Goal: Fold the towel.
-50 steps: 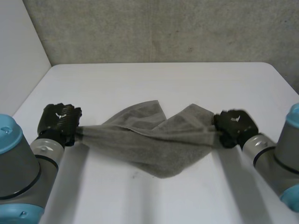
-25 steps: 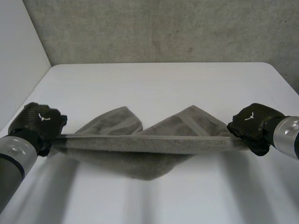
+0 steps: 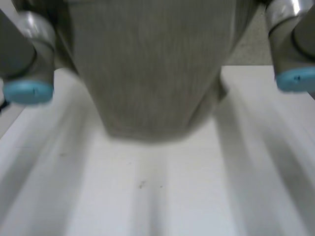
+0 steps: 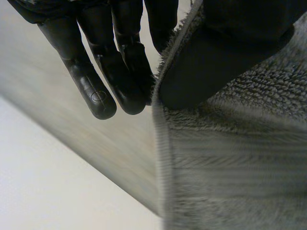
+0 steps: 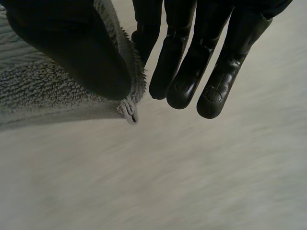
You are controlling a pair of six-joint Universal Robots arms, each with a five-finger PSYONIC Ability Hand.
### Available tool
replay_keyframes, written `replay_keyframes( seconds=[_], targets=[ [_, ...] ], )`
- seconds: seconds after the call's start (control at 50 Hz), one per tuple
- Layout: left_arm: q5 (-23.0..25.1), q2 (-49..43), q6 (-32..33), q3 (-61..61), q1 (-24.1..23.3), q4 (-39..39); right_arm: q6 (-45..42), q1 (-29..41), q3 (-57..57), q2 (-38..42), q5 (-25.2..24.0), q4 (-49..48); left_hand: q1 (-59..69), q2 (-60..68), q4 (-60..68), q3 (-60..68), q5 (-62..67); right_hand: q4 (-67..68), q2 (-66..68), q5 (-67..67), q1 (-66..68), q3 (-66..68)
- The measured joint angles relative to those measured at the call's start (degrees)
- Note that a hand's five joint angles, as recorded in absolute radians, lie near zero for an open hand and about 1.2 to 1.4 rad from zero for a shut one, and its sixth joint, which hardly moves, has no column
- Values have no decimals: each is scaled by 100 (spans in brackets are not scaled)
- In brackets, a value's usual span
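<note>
Towel (image 3: 152,73) hangs spread above the white table (image 3: 147,196)

We see the white table (image 3: 147,211) carrying a few small dark specks (image 3: 141,185) near its middle, while the grey towel (image 3: 147,73) hangs over its far part, its lower edge perhaps touching the tabletop.

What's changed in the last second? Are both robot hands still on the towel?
The left arm and right arm rose, carrying the towel up from its low sag over the table; it now hangs as a sheet between them. Unchanged: the left robot hand still pinches one edge, the right robot hand a corner.
</note>
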Motion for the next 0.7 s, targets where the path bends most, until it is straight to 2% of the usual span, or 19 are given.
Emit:
replay_keyframes(
  seconds=[0.02, 0.04, 0.06, 0.08, 0.18, 0.3, 0.42, 0.52, 0.7],
  targets=[
    [-3, -23, -103, 392, 3, 296, 2, -1, -87, -114, 0, -563, 0, 0, 0, 0, 0, 0, 0, 0, 0, 0],
    [-3, -23, -103, 392, 3, 296, 2, -1, -87, -114, 0, -563, 0, 0, 0, 0, 0, 0, 0, 0, 0, 0],
    [-10, -5, -302, 819, 9, 786, 12, 1, -62, -312, -26, -1252, 0, 0, 0, 0, 0, 0, 0, 9, 0, -1],
    [-13, 19, -412, 959, 12, 1022, 26, 0, 17, -418, -54, -1541, 0, 0, 0, 0, 0, 0, 0, 35, 0, -1],
    [-18, 194, -867, 904, 44, 1641, 145, -17, 516, -688, -222, -2028, 6, 0, 0, 0, 0, 0, 0, 65, 0, 0],
    [6, 382, -1191, -138, 111, 1660, 333, -85, 1272, -748, -437, -1842, 7, 0, 0, 0, 0, 1, 0, 68, 0, 0],
    [110, 417, -1281, -2264, 172, 1664, 460, -308, 2574, -624, -973, -1336, 7, 0, 1, 0, 0, 3, 28, 68, 0, 0],
    [268, 237, -1239, -3570, 172, 1887, 468, -397, 3548, -276, -1403, -1012, 7, 1, 1, 0, 0, 18, 28, 69, 0, 0],
    [388, -288, -936, -4601, 187, 2103, 404, -438, 4371, 31, -1588, -436, 7, 1, 1, 0, 0, 23, 28, 70, 0, 0]
  ],
)
